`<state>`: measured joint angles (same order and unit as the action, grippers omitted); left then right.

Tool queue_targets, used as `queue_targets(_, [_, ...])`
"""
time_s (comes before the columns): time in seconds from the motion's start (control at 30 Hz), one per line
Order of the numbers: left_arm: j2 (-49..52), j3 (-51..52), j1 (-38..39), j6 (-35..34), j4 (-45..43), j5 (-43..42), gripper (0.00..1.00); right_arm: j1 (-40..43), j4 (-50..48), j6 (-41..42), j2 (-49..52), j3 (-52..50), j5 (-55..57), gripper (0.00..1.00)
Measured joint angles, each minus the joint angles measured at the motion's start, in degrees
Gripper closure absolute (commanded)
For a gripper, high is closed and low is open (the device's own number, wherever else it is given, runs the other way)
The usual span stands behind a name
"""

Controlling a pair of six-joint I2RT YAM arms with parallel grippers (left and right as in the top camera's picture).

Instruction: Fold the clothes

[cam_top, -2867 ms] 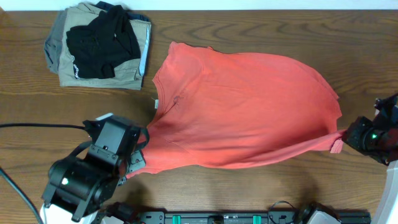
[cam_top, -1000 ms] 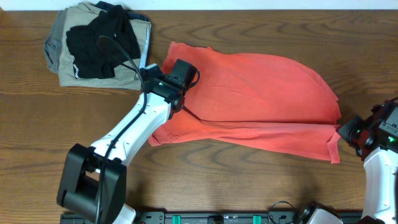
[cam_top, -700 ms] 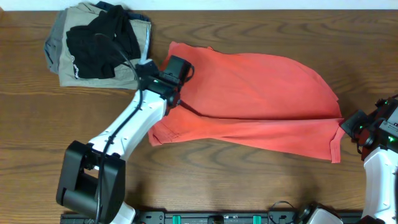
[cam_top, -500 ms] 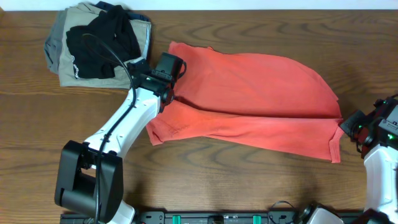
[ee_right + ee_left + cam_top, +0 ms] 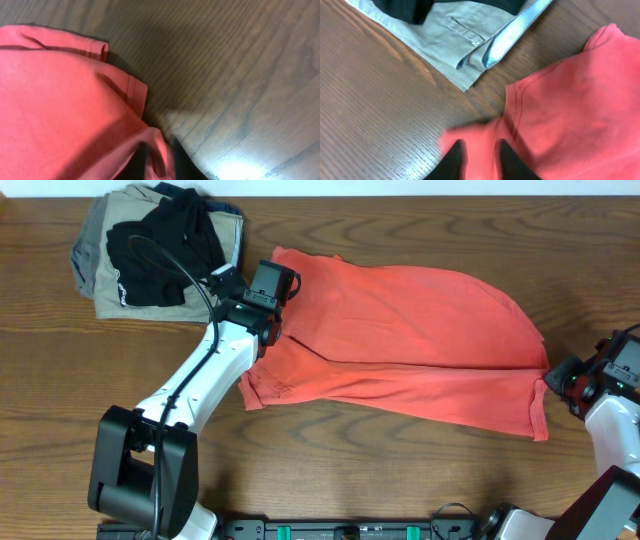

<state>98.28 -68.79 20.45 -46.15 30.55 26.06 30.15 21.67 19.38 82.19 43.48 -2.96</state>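
Observation:
The clothes are a red-orange T-shirt (image 5: pixel 400 330) lying across the table's middle, its lower part folded up over the body so a long fold runs left to right. My left gripper (image 5: pixel 266 330) sits over the shirt's left end near the neck. In the left wrist view its gripper (image 5: pixel 481 155) is open, with a gap between its fingers and red cloth (image 5: pixel 570 110) lying loosely in it. My right gripper (image 5: pixel 556 380) is at the shirt's right edge. Its wrist view shows the gripper (image 5: pixel 162 160) open, with a hemmed fold of the shirt (image 5: pixel 60 100) between its fingers.
A pile of khaki and grey folded garments (image 5: pixel 110 275) with a black garment (image 5: pixel 165 245) on top lies at the back left, its corner (image 5: pixel 445 35) close to my left gripper. A black cable trails along the left arm. The table's front rail (image 5: pixel 400 530) runs along the bottom.
The left arm carried the shirt's left edge toward the back and slightly right, making the fold. The right gripper moved lower. The jaws of both grippers, shut on cloth before, now stand apart.

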Motion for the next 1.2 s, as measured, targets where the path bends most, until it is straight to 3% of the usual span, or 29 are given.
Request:
queue_targets(0.07, [0.0,0.0,0.0,0.9,0.0,-0.3,0.23,0.0,0.2,0.0,0.0,0.0,0.0,0.09])
queue_targets(0.1, [0.0,0.0,0.0,1.9,0.2,-0.4,0.19,0.0,0.7,0.0,0.0,0.0,0.0,0.03])
queue_targets(0.17, [0.0,0.0,0.0,5.1,1.9,-1.2,0.15,0.0,3.0,0.0,0.0,0.2,-0.4,0.01])
queue_targets(0.4, [-5.5,-0.5,0.0,10.3,11.9,-9.8,0.16,0.0,15.0,-0.8,0.0,3.7,-8.3,0.02])
queue_targets(0.47, [-7.8,-0.8,0.0,10.8,14.9,-14.6,0.17,0.0,17.9,-2.3,0.0,4.3,-11.4,0.11])
queue_targets(0.53, [-8.6,-1.0,0.0,11.6,16.3,-19.3,0.21,-0.1,20.4,-4.2,0.0,4.4,-13.1,0.28])
queue_targets(0.67, [-8.0,1.1,0.8,13.1,16.5,-26.4,0.41,-0.5,21.3,-6.6,0.0,3.6,-14.4,0.69])
queue_targets(0.73, [-7.2,3.5,1.3,13.4,16.3,-28.4,0.50,-0.9,20.8,-7.3,0.0,2.4,-14.8,0.85])
queue_targets(0.83, [-4.7,6.7,1.7,13.4,16.0,-29.9,0.60,-1.9,18.8,-7.8,0.0,-1.0,-15.2,0.89])
queue_targets(0.93, [-1.2,8.7,1.6,13.7,15.6,-30.7,0.64,-2.2,15.5,-7.8,0.0,-4.8,-15.3,0.89])
queue_targets(1.2, [4.4,9.1,1.4,13.8,13.8,-31.3,0.65,-2.2,13.2,-7.2,0.1,-7.0,-14.7,0.96])
